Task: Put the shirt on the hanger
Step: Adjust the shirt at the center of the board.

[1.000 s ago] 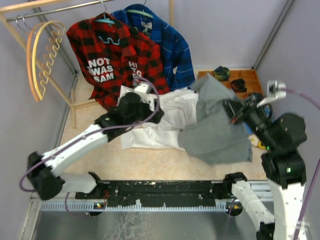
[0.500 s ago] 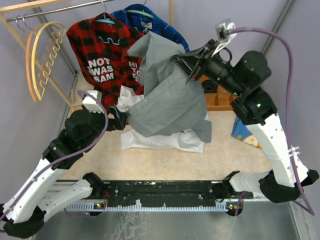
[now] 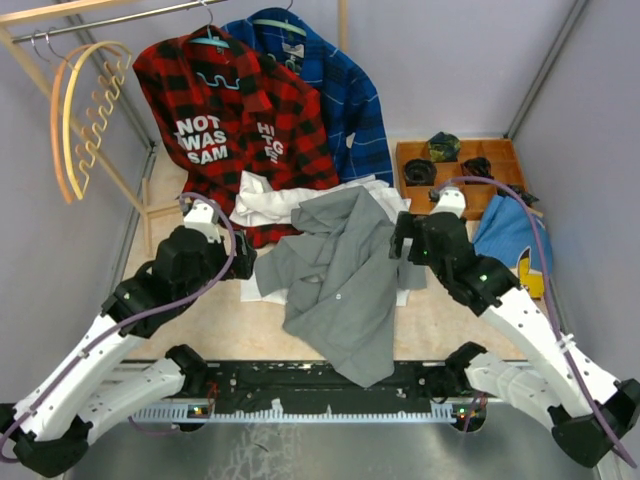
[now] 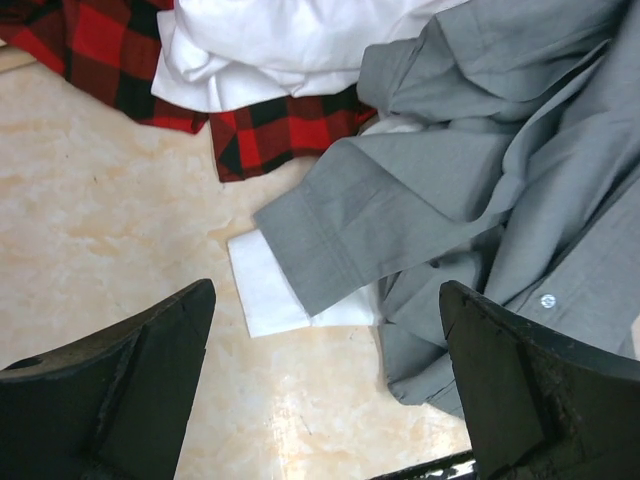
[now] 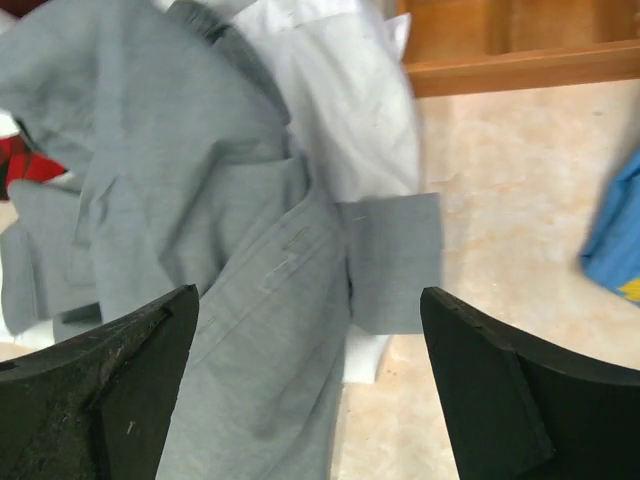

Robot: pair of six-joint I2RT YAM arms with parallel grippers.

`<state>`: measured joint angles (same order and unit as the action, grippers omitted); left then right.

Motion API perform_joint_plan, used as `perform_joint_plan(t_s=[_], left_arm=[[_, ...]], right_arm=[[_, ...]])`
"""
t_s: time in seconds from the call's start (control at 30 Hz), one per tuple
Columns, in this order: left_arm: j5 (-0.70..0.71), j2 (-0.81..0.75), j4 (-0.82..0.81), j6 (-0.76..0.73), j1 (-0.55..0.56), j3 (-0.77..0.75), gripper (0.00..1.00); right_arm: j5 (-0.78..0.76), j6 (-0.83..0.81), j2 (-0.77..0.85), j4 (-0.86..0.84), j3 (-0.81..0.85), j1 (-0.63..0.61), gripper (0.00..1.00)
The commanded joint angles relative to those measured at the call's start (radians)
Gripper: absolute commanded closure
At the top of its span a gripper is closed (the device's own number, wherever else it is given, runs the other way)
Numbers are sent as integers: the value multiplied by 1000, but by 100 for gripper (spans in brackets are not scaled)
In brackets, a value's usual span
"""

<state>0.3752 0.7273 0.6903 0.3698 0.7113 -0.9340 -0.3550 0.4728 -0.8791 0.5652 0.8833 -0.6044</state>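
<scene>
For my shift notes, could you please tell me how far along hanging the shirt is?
Done: the grey shirt lies spread on the table, partly over a white shirt. In hand: nothing; the left fingers and right fingers stand open and empty. Left: the tan hanger hangs bare on the rail, so fetching it and threading it into the shirt remain.

The right tool (image 5: 308, 295) has let go, and the shirt (image 3: 340, 285), held aloft a moment ago, now lies spread on the table (image 3: 215, 320).
</scene>
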Motion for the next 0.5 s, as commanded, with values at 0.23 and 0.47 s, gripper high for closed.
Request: perform_joint_plan(t_s=[0.23, 0.47], left_arm=[[27, -9, 23, -20, -4, 31, 1], [120, -126, 4, 8, -4, 84, 1]], right_arm=[[209, -265, -238, 65, 386, 2, 4], [343, -560, -642, 109, 766, -111, 1]])
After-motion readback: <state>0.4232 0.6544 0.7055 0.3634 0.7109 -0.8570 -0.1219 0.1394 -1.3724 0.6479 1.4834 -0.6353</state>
